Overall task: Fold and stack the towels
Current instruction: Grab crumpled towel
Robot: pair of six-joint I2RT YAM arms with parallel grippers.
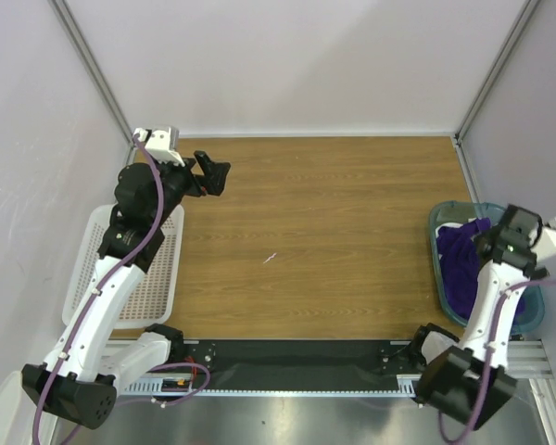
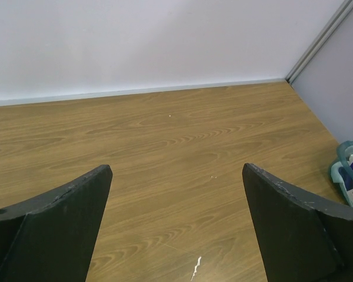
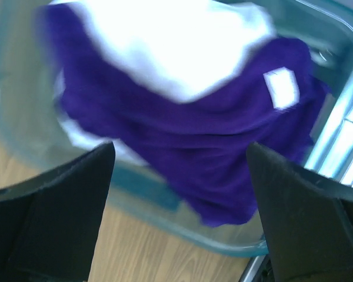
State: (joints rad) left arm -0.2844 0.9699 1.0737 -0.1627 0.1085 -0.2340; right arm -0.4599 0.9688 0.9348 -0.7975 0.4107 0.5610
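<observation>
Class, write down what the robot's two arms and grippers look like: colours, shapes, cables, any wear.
The left arm and right arm have white links between bulky black joints, with a purple cable looping along each. The left gripper and right gripper carry broad, matte black, wedge-shaped fingers, lightly scuffed at the edges. No markings are visible.

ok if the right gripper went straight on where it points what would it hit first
Probably the purple towel in the teal bin; the open right gripper points straight at it, depth unclear.
</observation>
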